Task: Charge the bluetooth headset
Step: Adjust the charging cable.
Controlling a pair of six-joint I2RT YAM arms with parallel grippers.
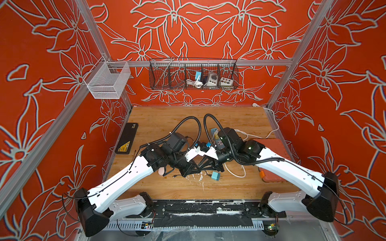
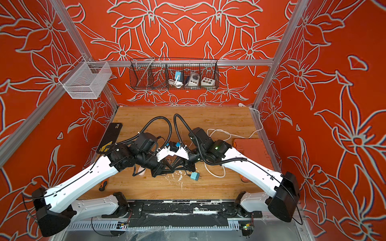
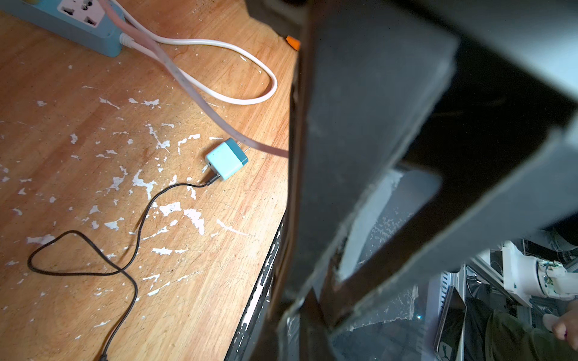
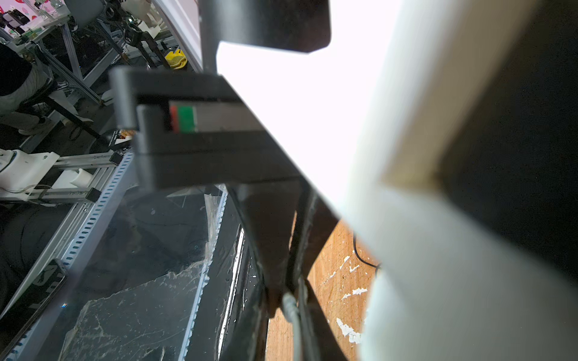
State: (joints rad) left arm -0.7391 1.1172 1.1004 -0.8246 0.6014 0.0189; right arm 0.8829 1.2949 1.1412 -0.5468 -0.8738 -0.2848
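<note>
You look down through both top views from high above the near edge, facing the far wall, so each takes in the whole table (image 1: pixel 188 189) and the teal charger (image 1: pixel 216 176) on it. Your left wrist camera sits close over the table, facing right past that charger toward the power strip (image 3: pixel 78 18). Your right wrist camera, equally close and mostly blocked, faces the table's near edge and the room beyond.

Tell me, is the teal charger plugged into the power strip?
Unplugged. The teal charger lies on the table with bare prongs, apart from the power strip; a black cable enters its port.
</note>
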